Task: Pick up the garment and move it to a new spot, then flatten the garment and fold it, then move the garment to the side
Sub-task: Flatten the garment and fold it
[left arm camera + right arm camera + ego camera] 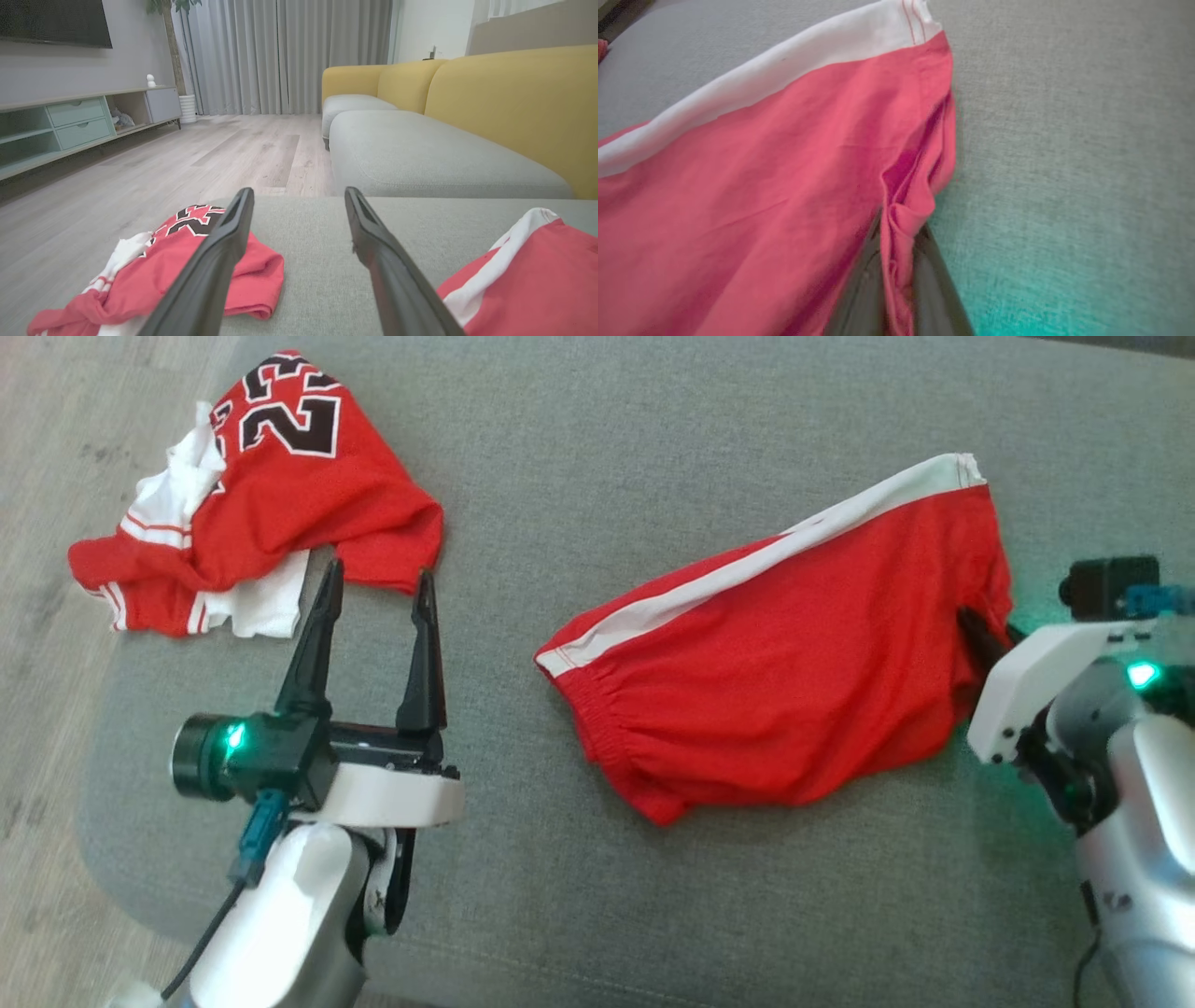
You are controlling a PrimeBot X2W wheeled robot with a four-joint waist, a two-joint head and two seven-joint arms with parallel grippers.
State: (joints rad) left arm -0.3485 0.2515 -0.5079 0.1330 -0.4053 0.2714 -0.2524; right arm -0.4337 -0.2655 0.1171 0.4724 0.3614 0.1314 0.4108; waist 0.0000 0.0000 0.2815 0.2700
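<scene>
- The right end effector [902, 224] is clenching a thin fold at the edge of the red shorts [794, 681], which are lying rumpled right of centre on the grey cushion [653, 448].
- Such a shallow pinch is probably risking a slip, or the shorts dragging and bunching instead of lifting clean.
- The left end effector [380, 571] is hanging released, its tips just beside the crumpled jersey [308, 495], and could be snagging it.
- The jersey is crowding the cushion's left end, limiting free spots there.

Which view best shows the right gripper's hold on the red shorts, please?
Right wrist view: the right gripper pinches a fold of red shorts close up. Head view half hides it; left wrist view has just cloth.
</scene>
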